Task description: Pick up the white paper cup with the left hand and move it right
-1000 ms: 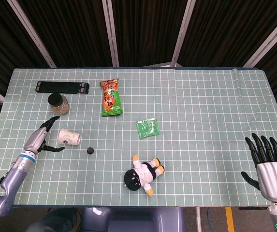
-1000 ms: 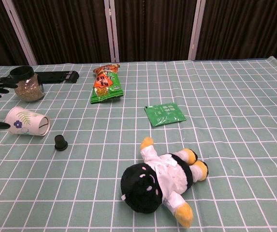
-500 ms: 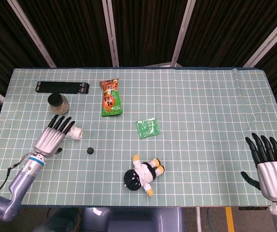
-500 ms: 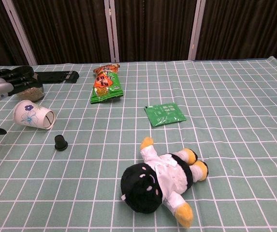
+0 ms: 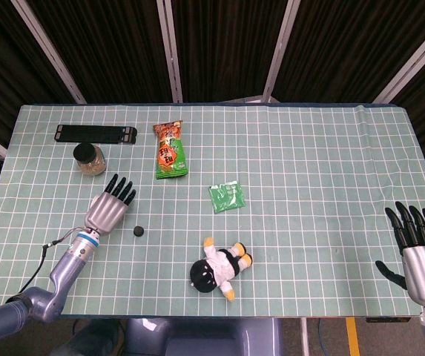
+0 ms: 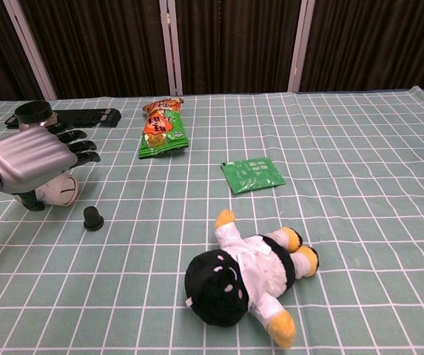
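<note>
The white paper cup (image 6: 62,191) lies on its side at the table's left. Only its open end shows in the chest view, below my left hand (image 6: 34,159). In the head view my left hand (image 5: 108,208) covers the cup completely. The palm lies over the cup with the fingers (image 6: 78,146) stretched out flat past it, and the thumb sits low beside the cup. I see no closed grasp. My right hand (image 5: 420,252) hovers at the table's near right edge, fingers spread, holding nothing.
A small black cap (image 5: 138,231) lies just right of the left hand. A jar (image 5: 88,158) and a black strip (image 5: 96,133) sit behind it. A snack bag (image 5: 170,150), a green packet (image 5: 227,196) and a plush doll (image 5: 219,268) lie toward the middle.
My left hand has swung from beside the cup to the right and over it, hiding it in the head view. The cup shifted slightly right. The right hand barely moved.
</note>
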Robot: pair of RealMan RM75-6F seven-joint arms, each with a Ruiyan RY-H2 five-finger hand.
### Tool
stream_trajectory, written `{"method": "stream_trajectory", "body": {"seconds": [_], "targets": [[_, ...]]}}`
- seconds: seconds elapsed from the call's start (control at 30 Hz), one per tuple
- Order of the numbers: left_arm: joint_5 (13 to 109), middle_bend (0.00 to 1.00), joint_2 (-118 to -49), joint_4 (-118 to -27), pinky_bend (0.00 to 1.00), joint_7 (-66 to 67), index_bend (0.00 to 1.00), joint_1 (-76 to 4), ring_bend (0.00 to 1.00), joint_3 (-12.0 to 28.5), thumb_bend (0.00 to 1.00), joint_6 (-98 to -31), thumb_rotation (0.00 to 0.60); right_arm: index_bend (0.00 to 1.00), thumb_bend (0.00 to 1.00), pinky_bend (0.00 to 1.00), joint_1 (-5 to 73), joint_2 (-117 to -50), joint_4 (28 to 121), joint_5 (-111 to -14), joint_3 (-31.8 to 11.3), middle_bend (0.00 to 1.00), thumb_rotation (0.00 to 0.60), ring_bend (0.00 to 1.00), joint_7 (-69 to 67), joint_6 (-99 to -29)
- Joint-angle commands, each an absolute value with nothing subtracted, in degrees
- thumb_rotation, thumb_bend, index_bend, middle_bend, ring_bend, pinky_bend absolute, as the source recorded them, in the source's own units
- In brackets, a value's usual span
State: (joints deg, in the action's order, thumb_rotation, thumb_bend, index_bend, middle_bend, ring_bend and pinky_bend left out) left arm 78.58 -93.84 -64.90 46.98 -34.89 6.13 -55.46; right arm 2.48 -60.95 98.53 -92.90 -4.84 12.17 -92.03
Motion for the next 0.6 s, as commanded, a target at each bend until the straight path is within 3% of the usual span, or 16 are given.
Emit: {"method": "stream_trajectory", "body": {"seconds": [0.03,0.13,0.23,0.47,0.6], "targets": [[78.26,0.19,-94.71,-63.88,0.18,47.43,0.27,-34.98,0.14,5.70,0.00,-56.63,0.600,0.00,0.00,0.00,2.61,-61.04,98.56,-92.82,-4.84,0.00,0.600,0.00,12.35,-91.81],[78.71,0.36,-94.85,-63.62,0.34,46.42,0.45,-34.86,0.28,5.41,0.00,-57.73,0.600,0.00,0.00,0.00,2.68,-61.10,98.55,-92.77,-4.84,0.00,0.600,0.00,12.44,-91.71],[79.58,0.46,-94.46,-64.02,0.43,44.10,0.57,-34.56,0.38,5.31,0.00,-59.41,0.600,0.00,0.00,0.00,2.75,-61.13,98.55,-92.74,-4.84,0.00,0.600,0.00,12.43,-91.60],[79.84,0.47,-91.28,-70.13,0.45,33.22,0.58,-33.19,0.39,7.51,0.00,-63.92,0.600,0.00,0.00,0.00,2.71,-61.05,98.61,-92.88,-4.77,0.00,0.600,0.00,12.23,-91.78],[76.70,0.44,-88.20,-78.71,0.44,16.46,0.56,-31.19,0.37,11.32,0.00,-65.41,0.600,0.00,0.00,0.00,2.68,-60.98,98.70,-93.03,-4.65,0.00,0.600,0.00,12.08,-91.80]]}}
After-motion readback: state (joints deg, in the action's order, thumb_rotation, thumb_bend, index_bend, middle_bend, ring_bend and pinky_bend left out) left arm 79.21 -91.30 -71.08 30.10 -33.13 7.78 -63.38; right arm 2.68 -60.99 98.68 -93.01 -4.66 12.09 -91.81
